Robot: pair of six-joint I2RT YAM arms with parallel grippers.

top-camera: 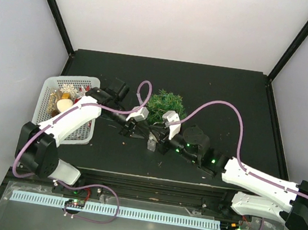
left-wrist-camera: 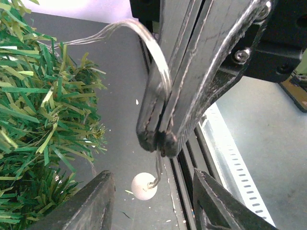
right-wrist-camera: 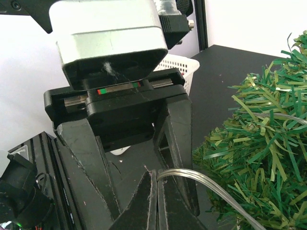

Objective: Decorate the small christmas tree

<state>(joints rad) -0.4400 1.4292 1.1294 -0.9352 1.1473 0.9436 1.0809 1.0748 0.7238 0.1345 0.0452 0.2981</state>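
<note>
One strand (left-wrist-camera: pixel 154 52), tight in right gripper (left-wrist-camera: pixel 158 141)

blocked: small christmas tree (top-camera: pixel 165 104) centre, basket (top-camera: pixel 71 78) left, clear wire (left-wrist-camera: pixel 160 64) at tree's near side | free: table (top-camera: pixel 231 91) behind, right

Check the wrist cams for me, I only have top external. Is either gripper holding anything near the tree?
Observer: Yes. The right gripper is shut on a clear strand.
Operator: And the left?
Observer: The left gripper is open, with one finger on either side of the right one's tips.
Operator: Anything on the end of the strand?
Observer: A small white bead hangs just below the pinch, not touching the small christmas tree.
</note>
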